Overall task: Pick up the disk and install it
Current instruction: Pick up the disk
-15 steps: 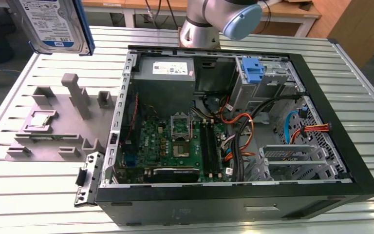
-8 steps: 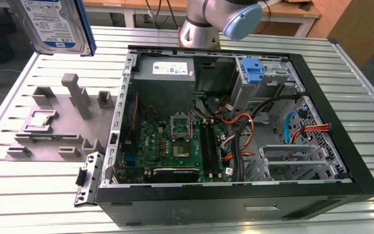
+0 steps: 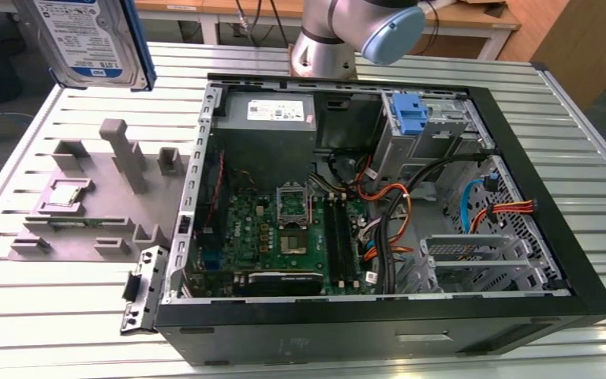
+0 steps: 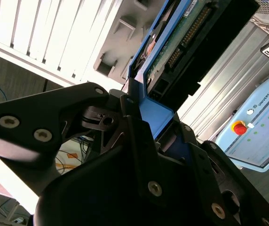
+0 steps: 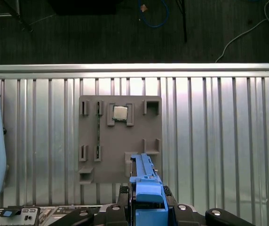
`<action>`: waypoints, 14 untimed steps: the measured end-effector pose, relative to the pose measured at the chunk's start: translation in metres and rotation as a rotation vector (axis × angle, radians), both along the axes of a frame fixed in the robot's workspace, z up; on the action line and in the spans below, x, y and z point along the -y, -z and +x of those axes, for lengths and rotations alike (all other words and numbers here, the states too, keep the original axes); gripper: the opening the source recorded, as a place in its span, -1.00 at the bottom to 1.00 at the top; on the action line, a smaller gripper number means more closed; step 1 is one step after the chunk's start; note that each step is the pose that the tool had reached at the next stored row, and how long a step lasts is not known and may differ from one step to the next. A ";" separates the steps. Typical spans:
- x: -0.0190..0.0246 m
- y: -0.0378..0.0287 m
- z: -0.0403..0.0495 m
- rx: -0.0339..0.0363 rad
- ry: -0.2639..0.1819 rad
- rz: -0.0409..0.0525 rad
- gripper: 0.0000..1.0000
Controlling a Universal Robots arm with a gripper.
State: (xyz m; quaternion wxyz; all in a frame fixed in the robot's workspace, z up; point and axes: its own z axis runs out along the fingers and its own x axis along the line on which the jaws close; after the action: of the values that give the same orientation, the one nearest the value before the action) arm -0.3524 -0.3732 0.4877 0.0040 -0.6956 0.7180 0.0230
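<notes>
At the upper left of the exterior view the disk [image 3: 84, 39] hung in the air, label showing, above the grey fixture [image 3: 92, 205] on the table's [image 3: 29, 316] left side. The open case [image 3: 387, 197] lay right of it. In the second wrist view my gripper [image 4: 155, 117] was clamped narrow on the disk.
</notes>
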 end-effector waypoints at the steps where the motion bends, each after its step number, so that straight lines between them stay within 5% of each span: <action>1: 0.0000 0.0000 0.0003 0.0000 0.000 0.0000 -0.26; 14: 0.0003 0.0000 0.0042 0.0000 0.000 -0.0001 -0.26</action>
State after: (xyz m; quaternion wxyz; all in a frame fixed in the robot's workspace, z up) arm -0.3482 -0.3734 0.4878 0.0039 -0.6956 0.7180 0.0230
